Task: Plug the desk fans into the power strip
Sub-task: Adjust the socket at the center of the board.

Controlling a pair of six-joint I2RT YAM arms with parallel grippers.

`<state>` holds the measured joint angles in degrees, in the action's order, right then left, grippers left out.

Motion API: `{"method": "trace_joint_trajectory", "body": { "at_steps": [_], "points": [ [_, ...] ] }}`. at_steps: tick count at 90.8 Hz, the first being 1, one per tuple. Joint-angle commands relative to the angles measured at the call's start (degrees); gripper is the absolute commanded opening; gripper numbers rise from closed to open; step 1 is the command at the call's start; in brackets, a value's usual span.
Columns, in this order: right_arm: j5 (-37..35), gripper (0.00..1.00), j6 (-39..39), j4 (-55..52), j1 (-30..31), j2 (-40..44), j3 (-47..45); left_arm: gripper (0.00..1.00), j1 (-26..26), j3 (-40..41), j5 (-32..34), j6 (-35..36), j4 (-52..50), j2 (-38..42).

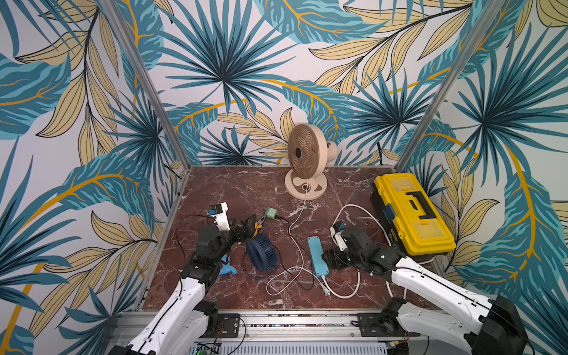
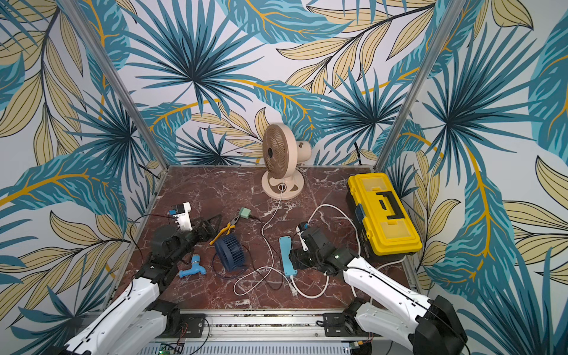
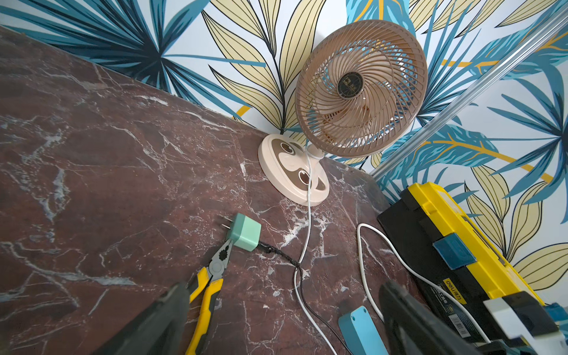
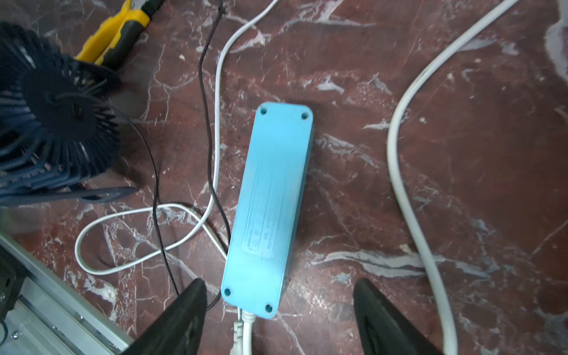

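Near the left edge of the marble worktop (image 1: pixel 227 187), the left gripper (image 2: pixel 212 224) is hanging with its jaws spread wide and nothing between them. In front of it a blue plastic tap (image 2: pixel 193 269) is lying. Just right of its fingertips, yellow-handled pliers (image 2: pixel 226 229) are resting with their nose up against a pale-green plug adapter (image 1: pixel 271 212). A navy mini fan (image 1: pixel 261 252) is sitting toward the front, left of centre.

At the middle of the far edge the beige desk fan (image 1: pixel 305 155) is standing upright. Its thin white cord (image 3: pixel 308 215) is running forward and looping near the front edge.

Right of that cord the light-blue power strip (image 4: pixel 270 196) is lying flat, plain back up, pointing front to back. Its thick white cord (image 4: pixel 393 153) is leaving the near end and curving round its right side. The right gripper (image 4: pixel 279 284) is hovering at that near end, jaws apart on either side of the strip, with a gap showing at each finger. A yellow toolbox (image 1: pixel 413 215) is sitting shut along the right edge.
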<state>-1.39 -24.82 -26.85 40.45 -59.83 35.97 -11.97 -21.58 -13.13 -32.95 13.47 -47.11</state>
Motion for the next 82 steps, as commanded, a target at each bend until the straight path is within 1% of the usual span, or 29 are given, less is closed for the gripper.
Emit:
{"method": "trace_joint_trajectory", "body": {
  "at_steps": [1,7,18,29,40,60,70,76,82],
  "points": [
    [-5.0,0.77,-4.8,-0.3,4.3,-1.5,-2.5,1.00,0.0,0.3,-2.1,0.2,1.3,-1.2],
    [-7.1,0.77,-5.4,-0.2,7.6,-3.4,-2.1,1.00,0.0,0.4,-2.2,0.3,1.3,-1.3],
    [-10.8,0.77,-5.6,-0.1,11.6,-8.0,-0.2,1.00,0.0,0.3,-1.8,0.7,0.7,-1.2],
    [-13.2,0.78,-5.9,0.3,13.9,-12.7,1.6,1.00,0.1,0.3,-1.4,1.0,0.3,-1.2],
    [-15.0,0.77,-6.9,0.0,14.2,-16.7,2.9,1.00,0.0,0.2,-1.3,1.1,0.1,-1.3],
    [-14.8,0.66,-7.0,1.9,14.3,-21.9,4.2,1.00,0.0,0.1,-1.4,1.0,-0.1,-1.2],
    [-15.2,0.52,-6.2,1.4,14.3,-22.1,5.1,1.00,0.0,0.1,-1.4,-0.5,-0.3,-1.3],
    [-15.1,0.45,-4.9,0.6,14.0,-21.7,6.1,1.00,0.0,-0.1,-1.7,-2.7,-0.3,-1.7],
    [-14.1,0.40,-3.1,0.0,13.0,-20.9,7.0,1.00,0.0,-1.4,-3.4,-5.1,-0.5,-2.4]
  ]
}}
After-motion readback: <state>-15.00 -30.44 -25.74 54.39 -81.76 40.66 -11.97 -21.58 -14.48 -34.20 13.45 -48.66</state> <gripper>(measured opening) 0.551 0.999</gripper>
